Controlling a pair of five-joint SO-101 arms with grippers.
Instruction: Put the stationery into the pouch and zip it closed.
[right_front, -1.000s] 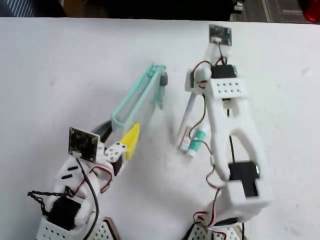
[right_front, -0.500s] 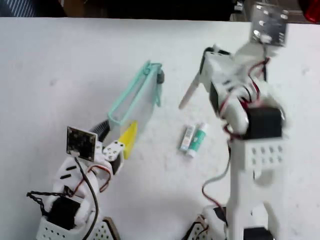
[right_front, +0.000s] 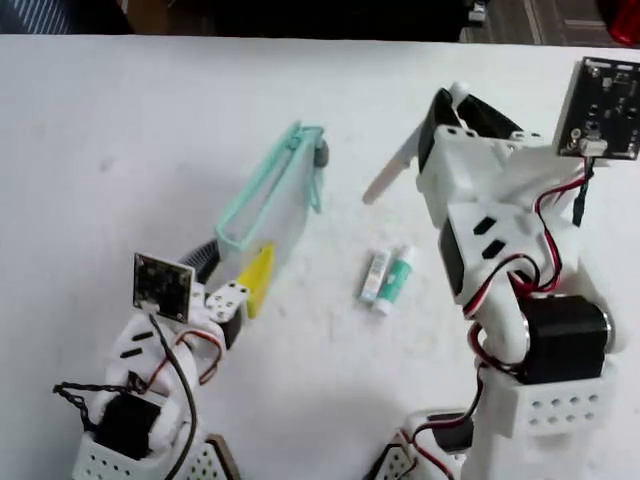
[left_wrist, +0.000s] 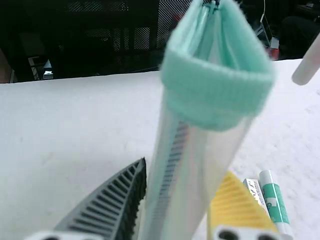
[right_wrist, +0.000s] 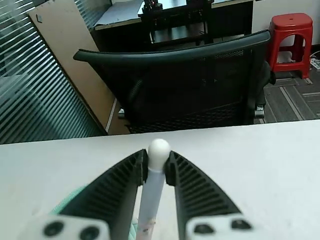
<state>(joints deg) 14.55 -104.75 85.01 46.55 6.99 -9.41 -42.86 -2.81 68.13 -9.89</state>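
the left gripper (left_wrist: 186, 169) pinches the clear, mint-trimmed pouch (left_wrist: 215, 95) on the white table (right_front: 120, 150) — ribbed fingers of the right gripper (right_wrist: 156, 155) clamp a slim, round-tipped white pen (right_wrist: 151, 195); two stubby tubes (right_front: 388, 277) lie beside the pouch.

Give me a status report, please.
Left gripper shut on pouch, mouth open. Right gripper shut on pen, apart from pouch. Green tube and small packet on table between arms.

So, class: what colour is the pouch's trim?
The pouch's trim is mint green, clearest in the left wrist view.
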